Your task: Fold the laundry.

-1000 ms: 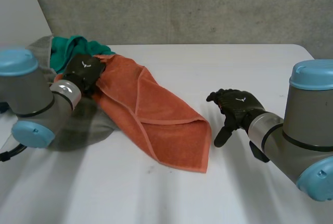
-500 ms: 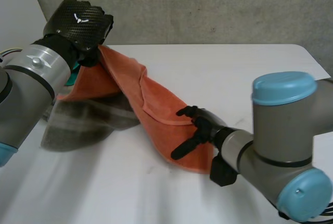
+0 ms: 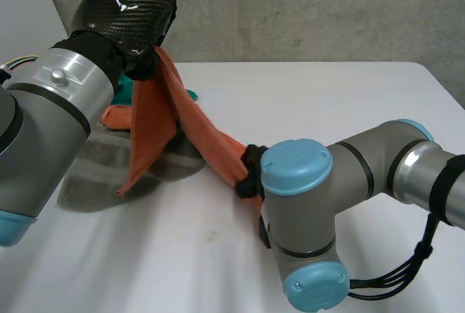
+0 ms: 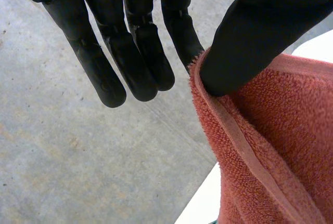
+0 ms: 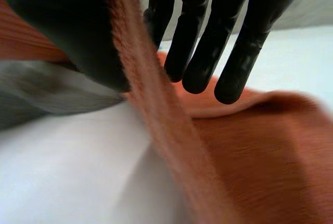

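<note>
1. The orange terry towel (image 3: 156, 110) is pulled up off the white tabletop (image 3: 327, 102). It runs as a taut band from high over the far left corner down toward the middle, and a loose flap hangs from its top end.
2. The left hand (image 3: 127, 19) holds the towel's top end in the air. Its thumb (image 4: 250, 42) presses the hemmed edge against one finger, and the other fingers are straight.
3. The right hand (image 5: 78, 31) is low, at the band's bottom end. The hem passes between its thumb and its nearly straight fingers (image 5: 208, 37), apparently pinched, though the contact point is blurred.
4. A flat grey cloth (image 3: 102, 175) lies by the left edge, beneath the hanging flap.
5. A crumpled teal cloth (image 3: 125, 88) sits near the far left corner, behind the towel.
</note>
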{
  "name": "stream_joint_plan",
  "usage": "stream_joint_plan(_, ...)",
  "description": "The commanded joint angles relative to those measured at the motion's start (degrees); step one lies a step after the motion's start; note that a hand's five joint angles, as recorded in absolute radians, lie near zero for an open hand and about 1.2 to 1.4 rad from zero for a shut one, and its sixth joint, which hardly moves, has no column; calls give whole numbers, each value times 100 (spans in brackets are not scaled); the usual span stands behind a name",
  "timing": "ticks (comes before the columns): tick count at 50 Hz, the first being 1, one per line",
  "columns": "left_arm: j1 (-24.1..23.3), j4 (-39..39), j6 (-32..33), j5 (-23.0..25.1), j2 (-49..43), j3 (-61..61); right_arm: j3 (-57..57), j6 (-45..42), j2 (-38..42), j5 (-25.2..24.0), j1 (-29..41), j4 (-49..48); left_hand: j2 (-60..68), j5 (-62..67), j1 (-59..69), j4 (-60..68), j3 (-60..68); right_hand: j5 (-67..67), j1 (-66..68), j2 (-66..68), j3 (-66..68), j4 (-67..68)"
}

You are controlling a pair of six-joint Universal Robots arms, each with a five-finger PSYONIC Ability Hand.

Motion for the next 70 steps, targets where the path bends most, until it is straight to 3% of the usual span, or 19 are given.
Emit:
stream_joint_plan(1,195,-57,-6,59,123,-587,954,-2278,-1485,-203,-1250,-262,1144,1389,1424,1135,1181,1438,2357,1291,1314,1302)
stream_joint_plan(3,248,-83,3,68,158,-755,1270,-3312,-2134,-833,-1969,-271,1144,1389,1424,1135,1181,1438,2357,1291,1314,1302)
stream_joint_plan(7,275,-162,-24,129,167,-1203,1377,-4667,-2891,-1774,-2456,105,1144,1389,1424,1135,1181,1438,2357,1291,1314,1302)
stream_joint_plan(13,178,-206,-120,639,62,-1687,1237,-5076,-3333,-2111,-2492,1275,1144,1389,1424,1135,1181,1438,2357,1291,1314,1302)
stream_joint_plan(18,231,-162,-138,797,-596,-1644,1289,-5225,-3237,-2094,-2404,1777,1144,1389,1424,1135,1181,1438,2357,1291,1314,1302)
stream_joint_plan(23,204,-162,-50,727,-1440,-1117,1123,-5987,-2273,-1989,-2378,1830,1144,1389,1424,1135,1181,1438,2357,1291,1314,1302)
stream_joint_plan(29,248,-84,476,490,-2627,718,-18,-6597,-1550,-1541,-2369,1584,1144,1389,1424,1135,1181,1438,2357,1291,1314,1302)
stream_joint_plan(31,266,91,670,411,-2803,1228,-791,-6597,-1295,-1286,-2360,1163,1144,1389,1424,1135,1181,1438,2357,1291,1314,1302)
stream_joint_plan(35,336,1469,1303,279,-2909,2451,-1592,-6588,-1250,-1154,-2378,-294,1144,1389,1424,1135,1181,1438,2357,1291,1314,1302)
stream_joint_plan(40,310,3438,1391,296,-2743,2585,-1288,-6526,-1688,-1145,-2378,-3006,1144,1389,1424,1135,1181,1438,2357,1291,1314,1302)
stream_joint_plan(43,292,4100,1356,314,-2418,2278,-944,-6570,-1935,-1154,-2369,-3539,1144,1389,1424,1135,1181,1438,2357,1291,1314,1302)
stream_joint_plan(47,292,3934,1198,349,-1917,1681,-618,-6588,-2190,-1171,-2369,-3129,1144,1389,1424,1135,1181,1438,2357,1291,1314,1302)
stream_joint_plan(56,275,3134,759,586,-1415,-173,243,-6518,-2199,-1224,-2448,-852,1144,1389,1424,1135,1181,1438,2357,1291,1314,1302)
stream_joint_plan(64,21,2773,741,630,-1616,-1835,1482,-6509,-2033,-1329,-2483,-455,1144,1389,1424,1135,1181,1438,2357,1291,1314,1302)
stream_joint_plan(70,-217,2729,706,595,-2346,-2030,2106,-6421,-1707,-1672,-2677,-455,1144,1389,1424,1135,1181,1438,2357,1291,1314,1302)
